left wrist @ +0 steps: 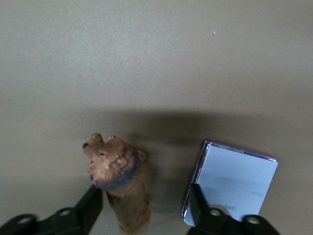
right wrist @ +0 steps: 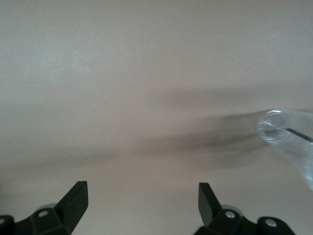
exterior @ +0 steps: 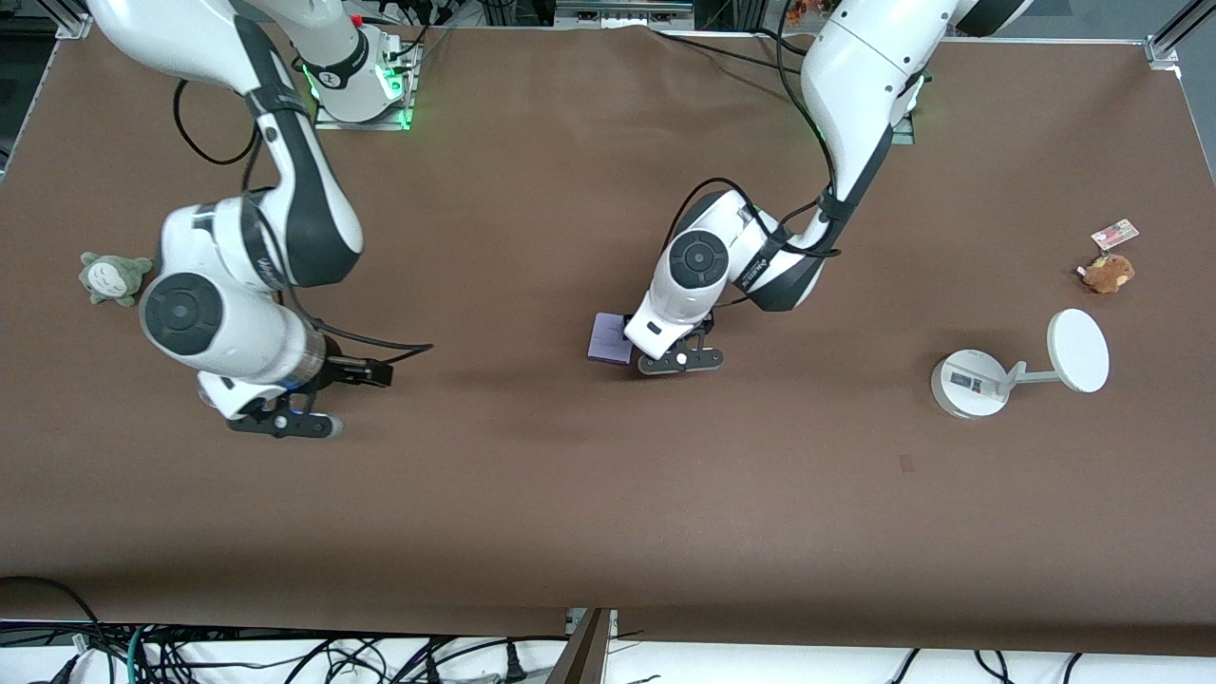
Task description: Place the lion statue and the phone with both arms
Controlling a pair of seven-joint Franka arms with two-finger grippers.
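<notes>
Spread wide, the left gripper [left wrist: 142,213] has its fingers [left wrist: 88,208] either side of the lion statue [left wrist: 120,183], touching neither; the phone [left wrist: 234,183] lies just outside one finger. Probably the statue is about to be grasped. Moving, the right gripper [right wrist: 142,208] gapes empty.

The brown table [exterior: 570,494] carries few things. Take the white round stand [exterior: 969,383] as the landmark, at the left arm's end. A brown plush [exterior: 1107,273] with a small tag [exterior: 1114,233] lies farther from the front camera than the stand. The lavender phone [exterior: 608,338] lies flat well apart from the stand, near the middle of the table, with the lion statue [left wrist: 120,183] just beside it. A grey-green plush [exterior: 114,276] sits farthest from the stand, at the right arm's end.
</notes>
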